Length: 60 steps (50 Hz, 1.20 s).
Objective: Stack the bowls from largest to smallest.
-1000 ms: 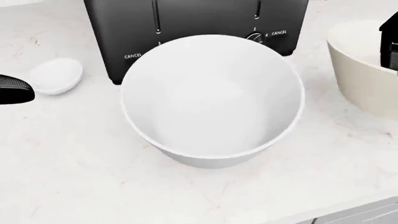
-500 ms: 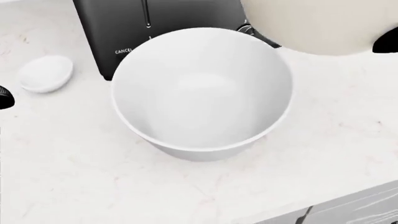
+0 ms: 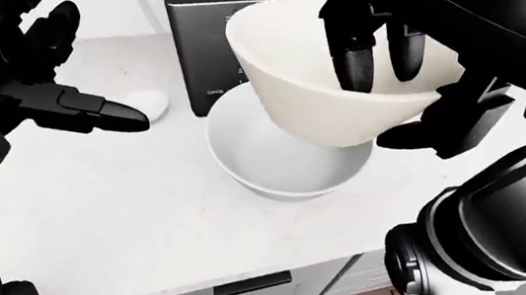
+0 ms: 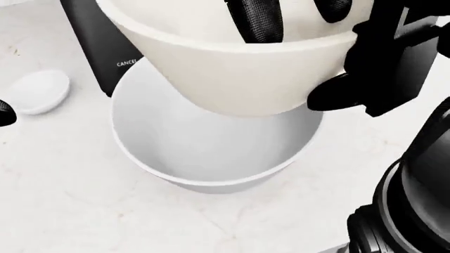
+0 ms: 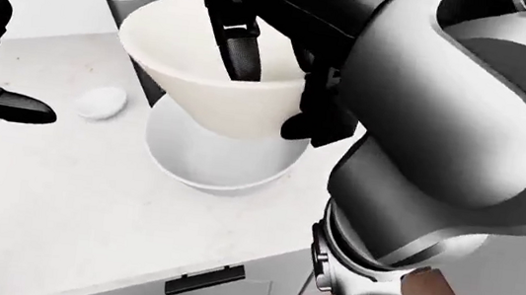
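- Clearly the cream bowl point(image 3: 324, 87) sits at upper centre of the left-eye view, tilted and raised over the white bowl point(image 3: 277, 160), its base dipping toward the white bowl's mouth; whether the two touch I cannot tell.
- It looks like rigid glazed ware: stiff, smooth and probably slippery, likely to chip if dropped, so I judge the rim the sound place to grip.
- That is where the right hand point(image 3: 391, 73) has it, two fingers point(image 4: 257, 21) hooked inside the wall and a thumb pressed on the outside, pinching the rim.
- The white bowl rests upright on the pale marble counter point(image 3: 118, 198), just below a black toaster point(image 3: 197, 28).
- A small white rounded object point(image 3: 146, 102) lies at mid-left.
- At far left the left hand point(image 3: 46, 93) hovers spread, holding nothing.
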{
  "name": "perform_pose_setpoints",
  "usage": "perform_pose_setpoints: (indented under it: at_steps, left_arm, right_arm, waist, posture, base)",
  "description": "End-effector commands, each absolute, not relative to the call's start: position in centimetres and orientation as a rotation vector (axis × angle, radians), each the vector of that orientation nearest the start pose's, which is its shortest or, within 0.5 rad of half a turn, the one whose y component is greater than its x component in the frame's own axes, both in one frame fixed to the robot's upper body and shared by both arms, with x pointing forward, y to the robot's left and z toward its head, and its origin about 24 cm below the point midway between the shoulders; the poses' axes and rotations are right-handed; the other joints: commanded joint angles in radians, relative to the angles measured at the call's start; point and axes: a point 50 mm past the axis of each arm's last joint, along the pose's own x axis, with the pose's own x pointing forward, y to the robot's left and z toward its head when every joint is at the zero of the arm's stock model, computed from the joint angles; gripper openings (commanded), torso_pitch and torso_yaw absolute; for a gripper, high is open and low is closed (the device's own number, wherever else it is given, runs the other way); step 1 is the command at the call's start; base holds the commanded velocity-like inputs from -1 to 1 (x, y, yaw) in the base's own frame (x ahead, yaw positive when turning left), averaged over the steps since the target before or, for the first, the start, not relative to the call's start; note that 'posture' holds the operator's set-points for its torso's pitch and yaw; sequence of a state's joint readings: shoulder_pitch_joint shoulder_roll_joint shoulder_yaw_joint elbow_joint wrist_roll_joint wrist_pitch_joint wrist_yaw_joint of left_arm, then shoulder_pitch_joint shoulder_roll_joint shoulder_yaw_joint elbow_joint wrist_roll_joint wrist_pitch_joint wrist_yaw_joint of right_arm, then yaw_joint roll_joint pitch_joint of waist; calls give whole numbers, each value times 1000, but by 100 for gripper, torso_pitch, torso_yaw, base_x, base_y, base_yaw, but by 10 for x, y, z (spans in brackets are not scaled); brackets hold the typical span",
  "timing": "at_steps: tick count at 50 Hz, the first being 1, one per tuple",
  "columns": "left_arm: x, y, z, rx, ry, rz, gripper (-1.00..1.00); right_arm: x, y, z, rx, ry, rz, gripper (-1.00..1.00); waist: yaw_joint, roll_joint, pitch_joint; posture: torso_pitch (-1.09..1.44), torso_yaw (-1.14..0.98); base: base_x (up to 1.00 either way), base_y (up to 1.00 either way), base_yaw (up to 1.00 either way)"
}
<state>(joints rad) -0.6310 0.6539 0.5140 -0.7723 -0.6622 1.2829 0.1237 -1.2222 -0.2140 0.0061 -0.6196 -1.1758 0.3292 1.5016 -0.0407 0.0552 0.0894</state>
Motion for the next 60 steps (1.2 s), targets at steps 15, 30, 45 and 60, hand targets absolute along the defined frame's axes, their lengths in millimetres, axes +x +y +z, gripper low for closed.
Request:
perform_pose_setpoints:
  at_steps: [15,30,45,60]
  left_arm:
    - [220,228,309,196,-330,79,100]
    - [220,230,306,192,-327,81,100]
    - [219,233,303,184,-325,86,100]
    - [219,233,299,185,-319,86,100]
  right_arm:
    - [209,-70,365,-1485,-626,265,-100]
    - [213,-59,349,-1485,-624,299,-100]
    - [219,-58,338,-1512,-601,316,-77]
    - [223,-59,327,-1524,-615,306,-51]
  waist:
    - [-17,17,-27]
    - [-24,26,-29]
    - [-21,29,-34]
    - [-16,26,-40]
  posture:
    - [0,0]
    - [0,0]
    - [0,0]
    - [0,0]
  base:
    - [0,0,0]
    - [0,0,0]
    - [0,0,0]
    - [0,0,0]
